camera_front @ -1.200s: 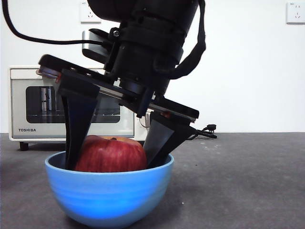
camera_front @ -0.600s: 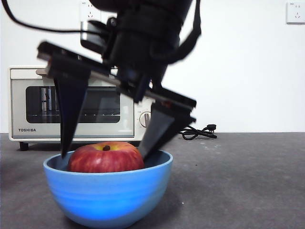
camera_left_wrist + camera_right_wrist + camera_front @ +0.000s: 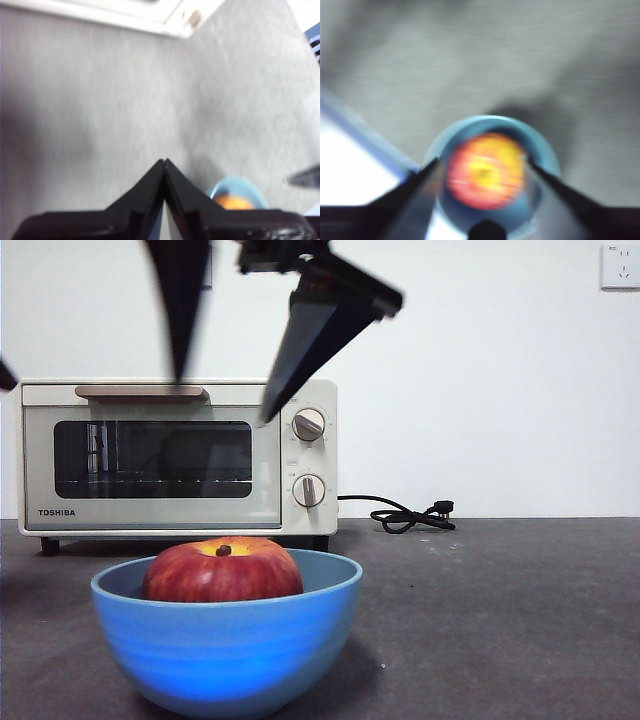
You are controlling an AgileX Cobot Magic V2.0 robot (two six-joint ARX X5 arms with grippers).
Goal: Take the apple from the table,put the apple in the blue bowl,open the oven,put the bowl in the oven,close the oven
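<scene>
The dark-red apple (image 3: 222,571) lies in the blue bowl (image 3: 228,650) near the front of the table (image 3: 500,620); the right wrist view looks straight down on the apple (image 3: 485,172) and the bowl (image 3: 540,145), blurred. My right gripper (image 3: 225,398) hangs open well above the bowl, holding nothing, its jaws (image 3: 482,162) spread to either side of the apple. Behind stands the cream oven (image 3: 175,455) with its door closed. My left gripper (image 3: 165,162) is shut and empty over bare table, the bowl (image 3: 235,186) off to its side.
A black cord (image 3: 400,515) lies coiled on the table to the right of the oven. The oven's tan handle (image 3: 140,392) and two knobs (image 3: 308,425) face me. A black tip (image 3: 5,375) shows at the left edge. Wall sockets sit high on the back wall.
The right gripper has let go of the apple and risen from inside the bowl to high above it, uncovering the oven. The apple has settled in the bowl.
</scene>
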